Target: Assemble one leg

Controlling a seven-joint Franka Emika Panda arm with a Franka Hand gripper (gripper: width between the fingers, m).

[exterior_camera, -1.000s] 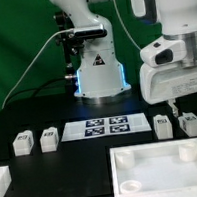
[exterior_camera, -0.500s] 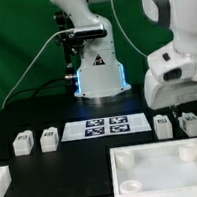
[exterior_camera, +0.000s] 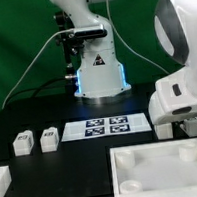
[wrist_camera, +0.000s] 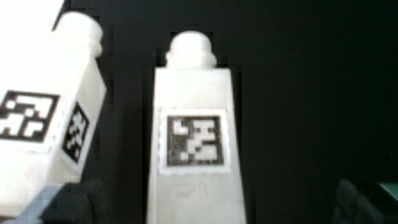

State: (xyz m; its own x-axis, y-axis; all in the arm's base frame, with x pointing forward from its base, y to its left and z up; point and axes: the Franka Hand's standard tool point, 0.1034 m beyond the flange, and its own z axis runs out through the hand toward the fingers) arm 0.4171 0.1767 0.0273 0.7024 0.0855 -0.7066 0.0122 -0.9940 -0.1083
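Two white legs with tags lie on the black table at the exterior view's left. My gripper has come down at the exterior view's right, over the two other legs, which its white hand partly hides. In the wrist view one leg lies lengthwise between my dark fingertips, its tag facing up, with a gap on each side. A second leg lies beside it. The gripper is open and holds nothing.
The marker board lies mid-table in front of the robot base. A large white tray-like piece with raised rim lies at the front. Part of another white piece shows at the front left edge.
The gripper has moved down, from above the two right legs to table level around them. The legs have not moved.
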